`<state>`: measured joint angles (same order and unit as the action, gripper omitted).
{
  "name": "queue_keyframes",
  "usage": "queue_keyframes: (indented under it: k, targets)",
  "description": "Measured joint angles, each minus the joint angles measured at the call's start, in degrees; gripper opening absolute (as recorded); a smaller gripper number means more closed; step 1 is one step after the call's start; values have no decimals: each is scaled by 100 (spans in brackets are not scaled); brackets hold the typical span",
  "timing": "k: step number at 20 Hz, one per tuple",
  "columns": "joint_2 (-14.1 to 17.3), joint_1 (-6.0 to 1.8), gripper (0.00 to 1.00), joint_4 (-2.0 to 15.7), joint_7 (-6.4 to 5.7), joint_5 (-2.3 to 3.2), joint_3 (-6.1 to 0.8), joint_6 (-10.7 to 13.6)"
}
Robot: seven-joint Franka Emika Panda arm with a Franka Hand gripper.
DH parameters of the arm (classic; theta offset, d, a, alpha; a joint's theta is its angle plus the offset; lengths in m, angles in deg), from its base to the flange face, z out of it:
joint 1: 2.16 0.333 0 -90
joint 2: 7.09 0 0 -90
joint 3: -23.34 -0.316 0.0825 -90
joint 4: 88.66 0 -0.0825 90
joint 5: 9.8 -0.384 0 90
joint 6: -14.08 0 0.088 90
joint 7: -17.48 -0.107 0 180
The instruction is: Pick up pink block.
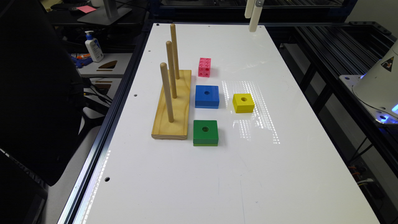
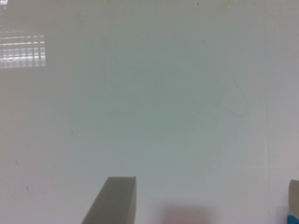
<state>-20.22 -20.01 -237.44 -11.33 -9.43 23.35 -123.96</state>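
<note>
The pink block (image 1: 204,67) stands on the white table (image 1: 217,174), a small bright pink piece of joined cubes with holes in its faces, beside the far end of the wooden peg board (image 1: 174,105). My gripper (image 1: 252,28) hangs above the table's far edge, well beyond the block and toward the exterior view's right. In the wrist view my gripper (image 2: 208,179) is open, its fingers (image 2: 114,200) set wide apart over bare table with nothing between them. A faint pink blur (image 2: 182,218) lies at that picture's edge; I cannot tell what it is.
A blue square block (image 1: 207,96), a yellow square block (image 1: 243,102) and a green square block (image 1: 205,133) lie near the pink block. Three upright pegs (image 1: 167,91) rise from the board. The robot base (image 1: 379,84) stands off the table on the exterior view's right.
</note>
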Motion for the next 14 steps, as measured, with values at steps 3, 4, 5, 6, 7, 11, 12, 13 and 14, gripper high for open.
queue_keyframes:
  k: [3,4,5,6,7,11,12,13,14]
  targets:
    - [165,0,100,148,0,0,0,0]
    - [227,1,100,206,0,0,-1,0]
    - [275,1,100,253,0,0,-2,0]
    - [324,1,100,298,0,0,-3,0]
    - [370,1,100,339,0,0,-5,0]
    - [548,2,100,522,0,0,-15,0]
    - [584,3,100,563,0,0,-19,0]
    - [623,3,100,604,0,0,-23,0]
    - [660,4,100,643,0,0,-27,0]
